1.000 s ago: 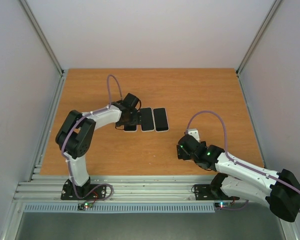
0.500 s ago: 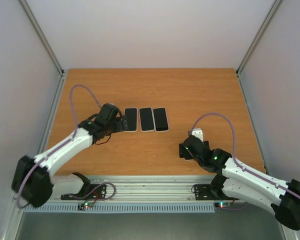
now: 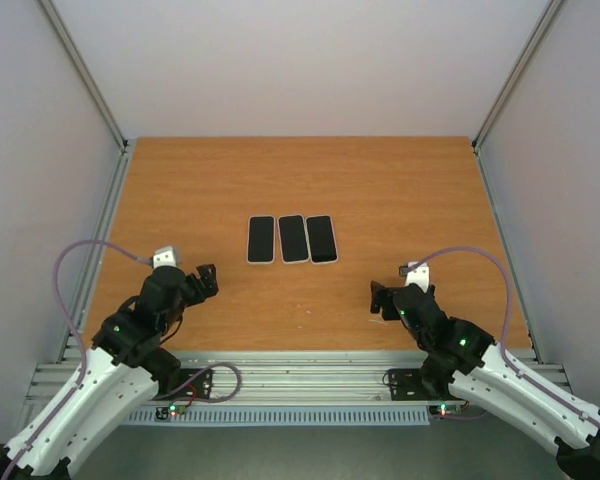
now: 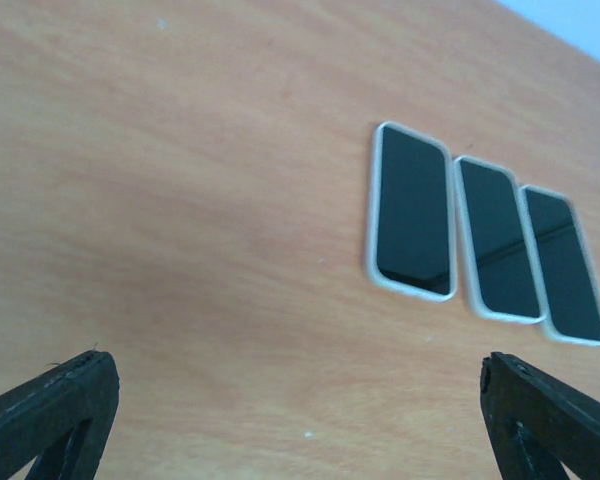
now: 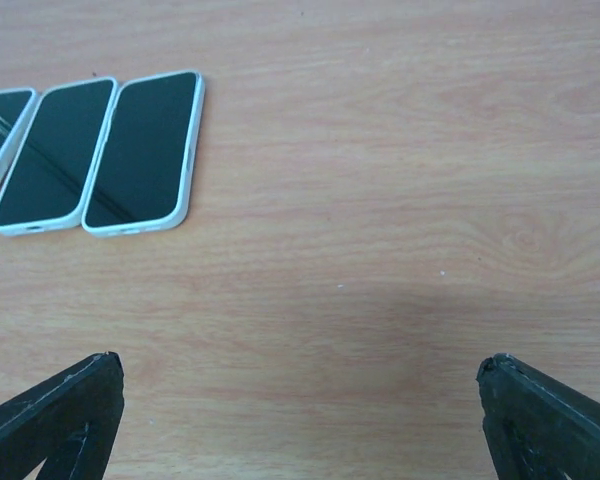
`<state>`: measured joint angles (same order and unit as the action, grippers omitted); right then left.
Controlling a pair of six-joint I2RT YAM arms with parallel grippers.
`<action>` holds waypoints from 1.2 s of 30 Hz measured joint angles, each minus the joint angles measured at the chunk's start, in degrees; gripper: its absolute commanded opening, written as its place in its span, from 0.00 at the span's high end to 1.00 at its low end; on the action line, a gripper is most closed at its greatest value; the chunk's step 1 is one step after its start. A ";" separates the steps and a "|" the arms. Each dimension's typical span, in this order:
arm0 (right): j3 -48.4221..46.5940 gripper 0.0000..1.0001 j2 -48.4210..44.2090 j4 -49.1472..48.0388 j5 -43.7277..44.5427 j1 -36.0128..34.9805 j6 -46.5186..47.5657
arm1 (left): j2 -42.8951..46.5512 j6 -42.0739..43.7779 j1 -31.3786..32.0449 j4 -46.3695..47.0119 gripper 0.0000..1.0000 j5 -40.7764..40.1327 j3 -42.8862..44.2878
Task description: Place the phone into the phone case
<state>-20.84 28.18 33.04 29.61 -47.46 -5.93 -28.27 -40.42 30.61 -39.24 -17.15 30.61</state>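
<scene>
The left phone (image 3: 261,239), middle phone (image 3: 294,238) and right phone (image 3: 322,239) lie face up in a tight row at the middle of the wooden table (image 3: 400,180), with their long edges just beside each other. Each shows a glossy black screen inside a whitish rim with rounded corners. The left gripper (image 3: 202,281) and right gripper (image 3: 378,302) hang near the table's near edge, well apart from the row. Both have their jaws spread wide and hold nothing.

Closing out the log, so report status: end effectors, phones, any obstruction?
Left end effector open, empty; right end effector open, empty. Three phones flat, side by side on table. Nothing in the way.
</scene>
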 measured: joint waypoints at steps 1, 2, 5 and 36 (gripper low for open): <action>0.50 0.02 -1.57 0.07 0.31 0.00 0.07 | 1.05 -0.15 0.00 -0.02 0.00 -0.28 -1.68; 1.05 0.02 -3.28 0.22 0.59 0.00 0.22 | 1.79 -0.26 0.00 0.00 0.01 -0.46 -3.30; 1.99 0.02 -7.23 0.94 1.46 0.00 0.37 | 3.30 -0.28 0.00 0.15 0.01 -0.94 -7.50; 2.47 0.02 3.82 -2.05 3.56 0.00 0.92 | 15.39 0.37 0.00 1.33 0.01 -3.93 -16.83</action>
<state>-18.37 32.01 30.98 33.17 -47.46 -5.02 -12.88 -40.05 30.61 -37.91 -21.08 13.78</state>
